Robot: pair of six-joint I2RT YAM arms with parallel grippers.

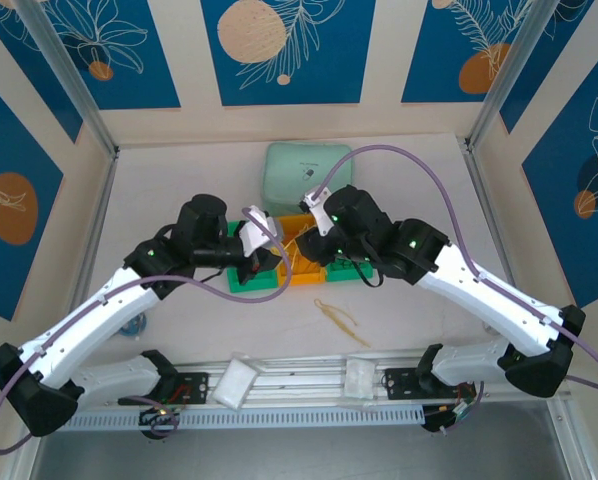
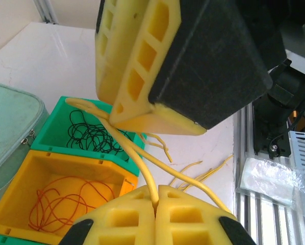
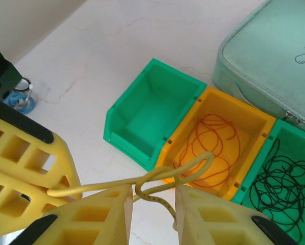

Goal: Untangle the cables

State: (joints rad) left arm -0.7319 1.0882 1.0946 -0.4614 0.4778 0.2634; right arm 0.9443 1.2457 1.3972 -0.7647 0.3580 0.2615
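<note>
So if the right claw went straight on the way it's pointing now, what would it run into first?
Almost certainly the yellow cable, whose loop lies right across the open gap of the right claw. Beyond that, the line seems to lead down into the orange bin, though depth is hard to judge from the wrist view.

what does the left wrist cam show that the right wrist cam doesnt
Left wrist view: loose yellow cables lying on the table, and the left pincer shut on a yellow cable.
Right wrist view: an empty green bin, a blue coiled cord, and the right pincer open around that cable's loop.
Both: orange cables in the orange bin, black cables in a second green bin, and the mint case.
</note>
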